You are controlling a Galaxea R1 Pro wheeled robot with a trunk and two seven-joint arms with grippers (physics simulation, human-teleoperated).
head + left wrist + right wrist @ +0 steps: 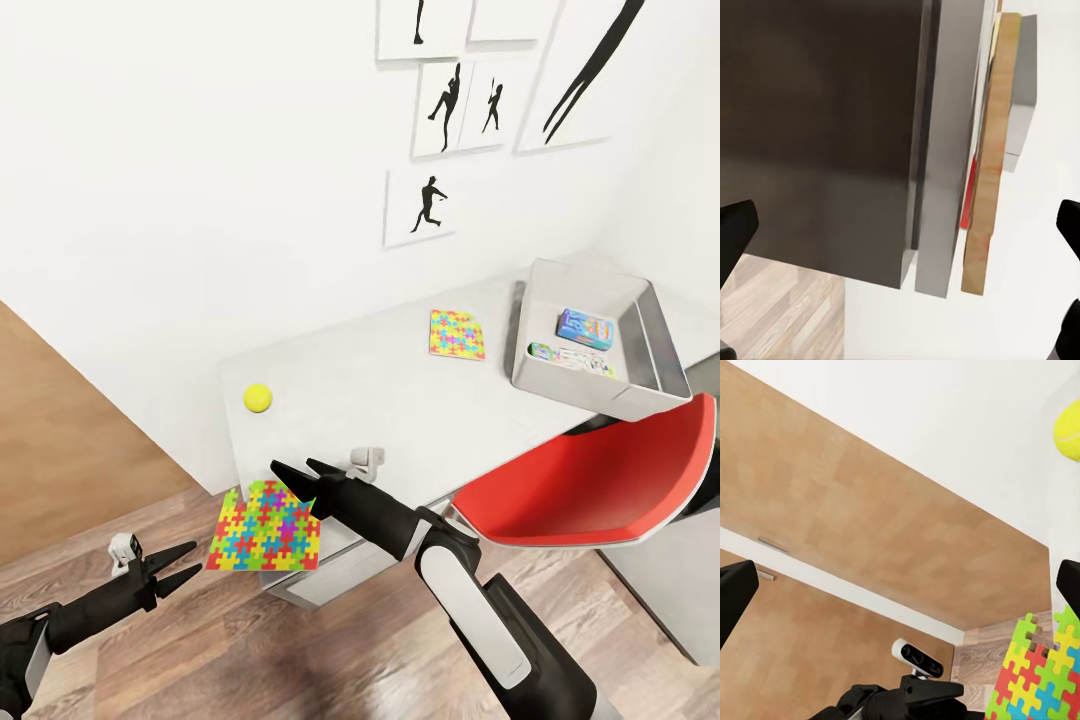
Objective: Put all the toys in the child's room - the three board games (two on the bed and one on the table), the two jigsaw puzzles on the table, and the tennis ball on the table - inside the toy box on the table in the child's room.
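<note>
One jigsaw puzzle (265, 526) overhangs the table (400, 400) edge beside the spread right pincer (297, 474).

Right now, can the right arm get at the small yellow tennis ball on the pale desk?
Probably yes: the right gripper is open just short of the small yellow tennis ball, with bare pale desk between them; only the overhanging multicoloured jigsaw square lies nearby.

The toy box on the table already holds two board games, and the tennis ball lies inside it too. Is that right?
Not quite. The toy box does hold two board games, but the tennis ball is not inside it. In the head view the ball lies on the bare table, near its far-left corner, well apart from the box.
</note>
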